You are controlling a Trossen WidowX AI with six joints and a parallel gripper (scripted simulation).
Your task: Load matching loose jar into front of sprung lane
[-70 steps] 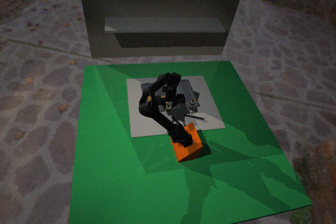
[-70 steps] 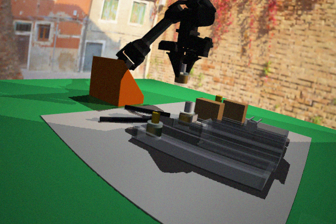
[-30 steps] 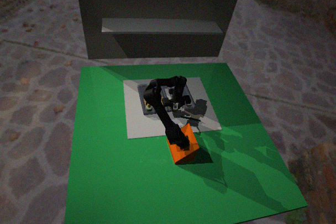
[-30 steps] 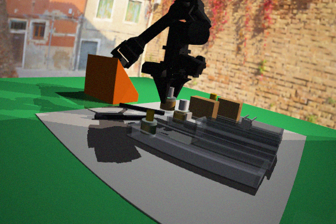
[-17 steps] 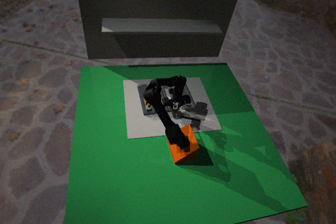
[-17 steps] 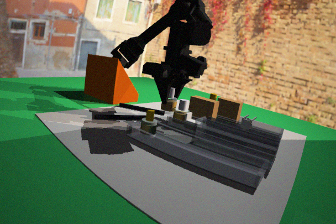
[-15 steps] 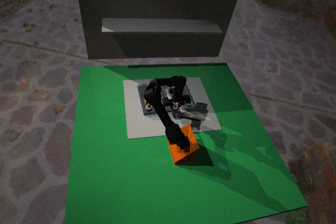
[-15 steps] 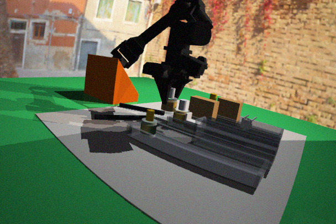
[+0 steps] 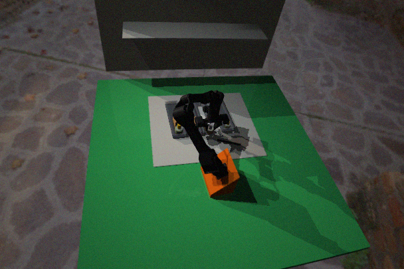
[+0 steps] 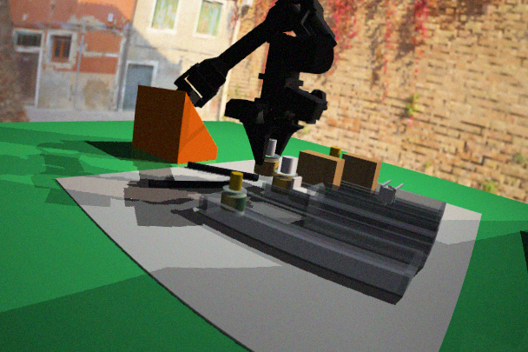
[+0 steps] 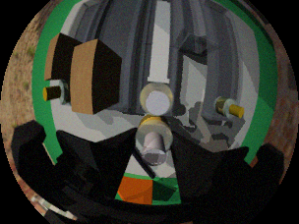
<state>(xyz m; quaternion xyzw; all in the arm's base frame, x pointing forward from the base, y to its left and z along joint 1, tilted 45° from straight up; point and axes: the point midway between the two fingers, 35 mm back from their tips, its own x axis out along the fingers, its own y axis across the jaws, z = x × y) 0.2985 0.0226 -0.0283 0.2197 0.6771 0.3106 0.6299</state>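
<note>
Looking at the exterior view from the left side across: the orange wedge [image 10: 171,125] sits upper left on the green counter [image 10: 65,234], out of play. Next, at the left end of the grey rack [image 10: 347,238], a yellow-capped jar [image 10: 234,194] stands untouched, wrong match by the look of it.

Centre frame is the action. The hand [image 10: 268,153] is clenched on the new jar [image 10: 270,159], the one with the pale grey cap and tan body, pointing straight down at the front end of the lane [image 10: 330,208]. Just right of it stands the old jar [image 10: 286,175], same cap and colour, so the pick looks right. In the wrist view the two sit one above the other in mid frame, new jar [image 11: 153,140] below, old jar [image 11: 157,102] above, near touching, though I can't tell if they've made contact.

So, my guess: picking and matching done, lineup done. Left to do: push the row back, seat the new jar behind the front stop, and release. Can't tell if it's on the lane floor yet.

Further right, two brown boxes [image 10: 339,169] sit on the rack, not involved.
</note>
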